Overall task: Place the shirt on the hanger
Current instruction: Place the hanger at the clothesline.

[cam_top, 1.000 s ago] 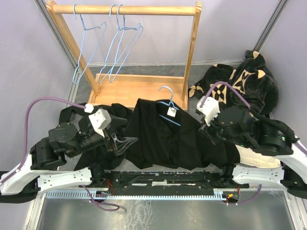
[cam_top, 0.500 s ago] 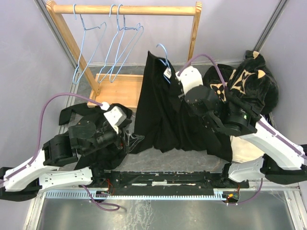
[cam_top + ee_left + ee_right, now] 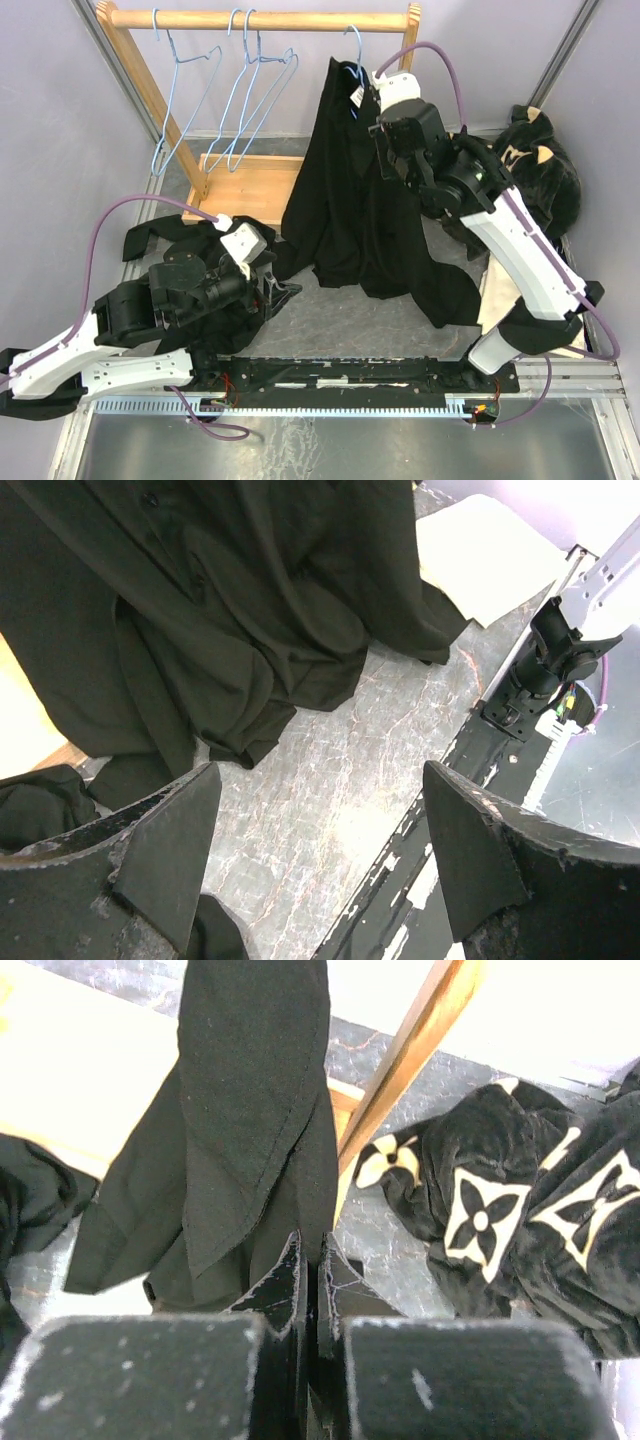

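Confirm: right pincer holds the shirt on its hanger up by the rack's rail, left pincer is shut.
Not shut: the left pincer is open, jaws wide apart, per the left wrist view. The right pincer does hold the shirt on its hanger by the rack's rail.

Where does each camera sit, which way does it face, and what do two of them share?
Top external: above and behind the arms, looking down on the table, wooden rack and hanging shirt; both arms show.
Left wrist: on the left arm, facing low across the table at the shirt's hem; its open left tool frames the view.
Right wrist: on the raised right arm, looking down the shirt; its shut right tool shows at the bottom.
Shared: top and right wrist both show the flower-patterned garment.
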Controlling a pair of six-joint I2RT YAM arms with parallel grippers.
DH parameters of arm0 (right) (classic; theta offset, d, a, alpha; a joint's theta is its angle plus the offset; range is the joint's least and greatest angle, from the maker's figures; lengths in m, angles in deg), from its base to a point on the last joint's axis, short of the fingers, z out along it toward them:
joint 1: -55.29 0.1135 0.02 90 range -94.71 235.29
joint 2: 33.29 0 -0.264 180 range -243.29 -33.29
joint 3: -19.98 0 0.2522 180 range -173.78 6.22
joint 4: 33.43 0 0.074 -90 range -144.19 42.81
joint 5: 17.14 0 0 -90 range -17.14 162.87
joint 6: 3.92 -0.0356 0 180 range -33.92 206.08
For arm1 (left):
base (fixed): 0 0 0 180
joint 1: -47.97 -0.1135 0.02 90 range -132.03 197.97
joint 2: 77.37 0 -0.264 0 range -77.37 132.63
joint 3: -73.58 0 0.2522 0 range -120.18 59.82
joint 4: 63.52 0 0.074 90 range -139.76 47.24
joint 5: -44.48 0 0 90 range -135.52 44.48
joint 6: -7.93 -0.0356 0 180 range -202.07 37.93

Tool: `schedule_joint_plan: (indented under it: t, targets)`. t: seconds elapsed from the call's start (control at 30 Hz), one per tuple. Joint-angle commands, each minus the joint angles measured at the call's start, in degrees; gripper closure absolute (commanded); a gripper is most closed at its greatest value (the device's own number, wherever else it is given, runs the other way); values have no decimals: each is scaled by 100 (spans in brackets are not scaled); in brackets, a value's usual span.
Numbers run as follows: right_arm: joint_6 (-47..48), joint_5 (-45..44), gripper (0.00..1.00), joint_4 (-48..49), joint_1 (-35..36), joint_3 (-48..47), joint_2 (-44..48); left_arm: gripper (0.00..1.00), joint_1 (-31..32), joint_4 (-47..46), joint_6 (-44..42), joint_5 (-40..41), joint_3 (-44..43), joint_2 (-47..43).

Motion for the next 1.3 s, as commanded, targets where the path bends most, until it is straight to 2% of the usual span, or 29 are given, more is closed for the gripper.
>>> schedule_joint_plan:
  t: [0.0, 0.13, 0.27, 0.47, 0.7, 0.77, 0.87, 0.97, 1.03, 1.1, 1.13, 1.17, 1.27]
  targets:
    - [-11, 311, 100, 414, -278, -990, -337, 13, 15, -138, 285, 56, 79, -73]
    - [-90, 444, 100, 284, -513, -1611, -800, 13, 12, -73, 367, 86, 91, -59]
    - [-349, 685, 100, 311, -802, -1780, -953, 14, 11, -29, 415, 77, 78, -72]
    - [-570, 981, 100, 449, -1053, -1412, -866, 14, 13, -35, 415, 82, 92, -59]
    - [-621, 1422, 100, 683, -1071, -222, -366, 14, 12, -84, 547, 285, 186, -1]
    - [-528, 1634, 92, 798, -1070, 122, -98, 14, 12, -73, 630, 377, 218, 0]
    - [-246, 2379, 69, 1192, -1066, 677, 471, 13, 15, -98, 729, 558, 306, -9]
    - [57, 2880, 58, 1541, -1070, 1119, 1192, 11, 11, -115, 823, 841, 360, -13]
    - [266, 2916, 51, 1636, -1071, 1423, 1627, 9, 11, -146, 905, 1063, 397, -9]
    - [462, 2765, 40, 1692, -1066, 1789, 2083, 7, 11, -216, 995, 1232, 459, -6]
    - [566, 2681, 28, 1712, -1070, 2021, 2336, 6, 18, -269, 1034, 1270, 503, -8]
    - [672, 2615, 23, 1728, -1069, 2246, 2584, 5, 17, -332, 1068, 1297, 553, -8]
    - [905, 2438, 19, 1663, -1065, 3017, 3259, 4, 12, -491, 1230, 1393, 688, 110]
